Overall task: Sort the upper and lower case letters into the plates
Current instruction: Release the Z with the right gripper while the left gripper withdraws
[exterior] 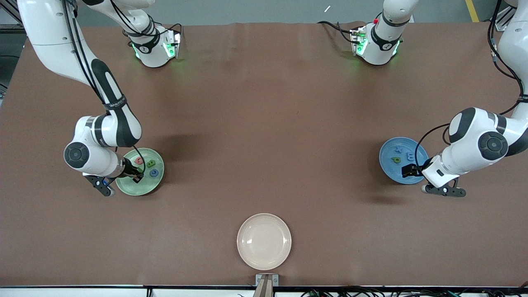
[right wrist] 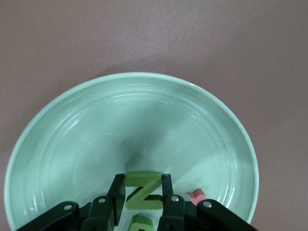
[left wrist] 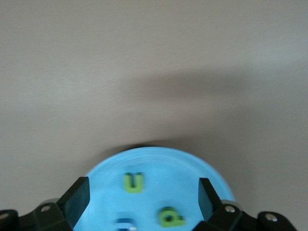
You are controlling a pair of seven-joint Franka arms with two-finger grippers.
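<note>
While our right gripper (right wrist: 142, 199) hangs over the green plate (exterior: 128, 187) at the right arm's end of the table, its fingers are clamped on a green letter N (right wrist: 142, 192). If they part too high, we judge the piece could bounce toward the rim or land on the red letter (exterior: 139, 160) already in the plate. Our left gripper (left wrist: 142, 199) hovers with fingers spread wide and empty over the blue plate (exterior: 387, 167) at the left arm's end. Only the right wrist view shows the held N; only the front view shows the empty cream plate (exterior: 264, 241) near the table's front edge.
</note>
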